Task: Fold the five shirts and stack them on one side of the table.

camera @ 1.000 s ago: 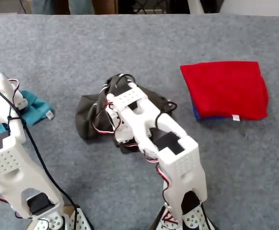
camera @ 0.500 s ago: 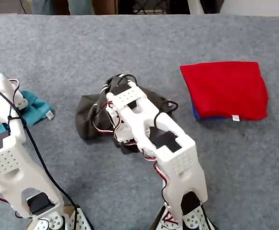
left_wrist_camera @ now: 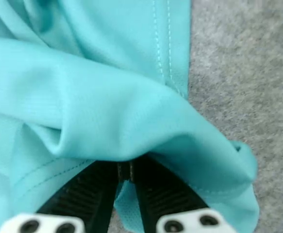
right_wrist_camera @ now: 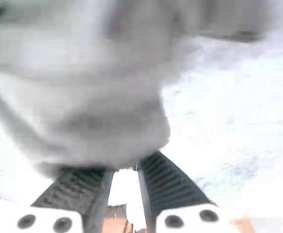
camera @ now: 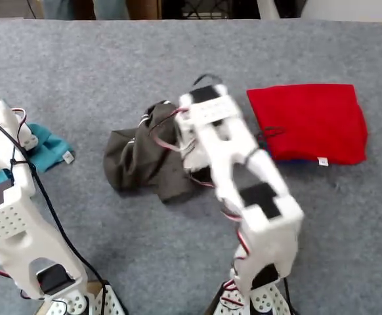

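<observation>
Grey table was covered in a fuzzy, carpet-like fabric, with loads of bare room from the dark shirt out to the far edge, and on the near side too. The right arm, chunky white plastic with loose wires, sat over the dark shirt's side nearest the red shirt. The left arm stood well off on the dark shirt's other side. The red shirt was a neat, soft square, near the dark shirt but not touching it, with a thin blue shirt edge poking out underneath. The dark shirt itself was an olive, crumpled heap. The teal shirt lay bunched beyond a bare gap from the dark one; the left wrist view showed its smooth, stitched knit up close, with the left gripper pressed together on a fold of it. The right wrist view was smeared, but the right gripper had its ribbed black fingertips pinching the dark shirt's edge.
</observation>
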